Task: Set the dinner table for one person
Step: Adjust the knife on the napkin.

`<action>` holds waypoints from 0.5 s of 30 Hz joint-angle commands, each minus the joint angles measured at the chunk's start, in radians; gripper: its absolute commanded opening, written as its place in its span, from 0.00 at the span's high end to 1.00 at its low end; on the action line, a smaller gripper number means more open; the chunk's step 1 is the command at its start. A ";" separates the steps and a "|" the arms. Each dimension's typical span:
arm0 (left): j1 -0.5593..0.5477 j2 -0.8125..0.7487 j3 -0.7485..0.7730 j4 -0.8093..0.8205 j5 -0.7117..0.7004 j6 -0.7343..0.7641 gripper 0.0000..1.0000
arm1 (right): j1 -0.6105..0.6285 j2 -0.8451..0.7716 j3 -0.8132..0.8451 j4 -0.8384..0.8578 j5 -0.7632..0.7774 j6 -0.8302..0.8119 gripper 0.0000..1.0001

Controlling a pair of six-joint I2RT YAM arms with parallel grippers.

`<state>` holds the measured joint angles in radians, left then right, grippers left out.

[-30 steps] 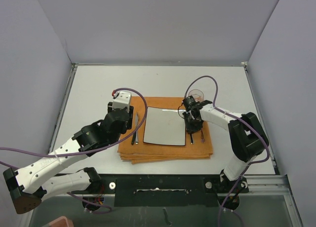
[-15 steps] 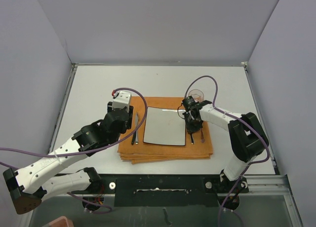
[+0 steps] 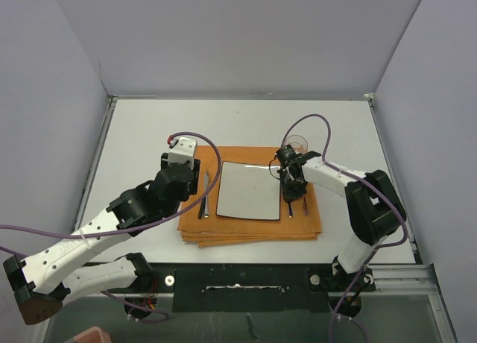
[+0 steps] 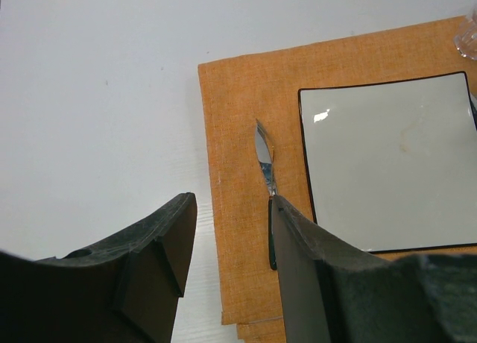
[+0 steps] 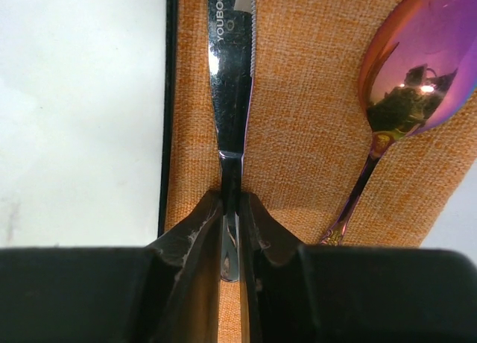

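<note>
step: squaring knife (image 5: pixel 229 97) beside plate (image 3: pixel 248 190) on orange cloth (image 3: pixel 246 230). right hand (image 5: pixel 231 203) pinches knife handle; left hand (image 4: pixel 231 209) spread, empty. next, likely: align knife parallel to plate edge, release gently.

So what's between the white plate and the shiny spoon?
A knife, on the orange cloth, its handle pinched by the right fingers; the right wrist view shows it.

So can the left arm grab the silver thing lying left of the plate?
Probably yes. The left gripper hangs open high above the table, away from the silver utensil, which lies bare on the orange cloth next to the plate. Nothing sits on it; the right gripper holds a knife on the plate's other side.
</note>
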<state>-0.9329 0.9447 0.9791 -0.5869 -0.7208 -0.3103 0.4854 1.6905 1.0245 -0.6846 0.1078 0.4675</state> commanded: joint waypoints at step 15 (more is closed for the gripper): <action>0.011 -0.023 0.041 0.047 0.019 -0.005 0.56 | -0.095 -0.076 -0.017 -0.051 0.074 -0.031 0.96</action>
<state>-0.9276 0.9352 0.9791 -0.5869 -0.7078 -0.3107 0.4042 1.6642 1.0115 -0.7258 0.1463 0.4599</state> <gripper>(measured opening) 0.435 0.108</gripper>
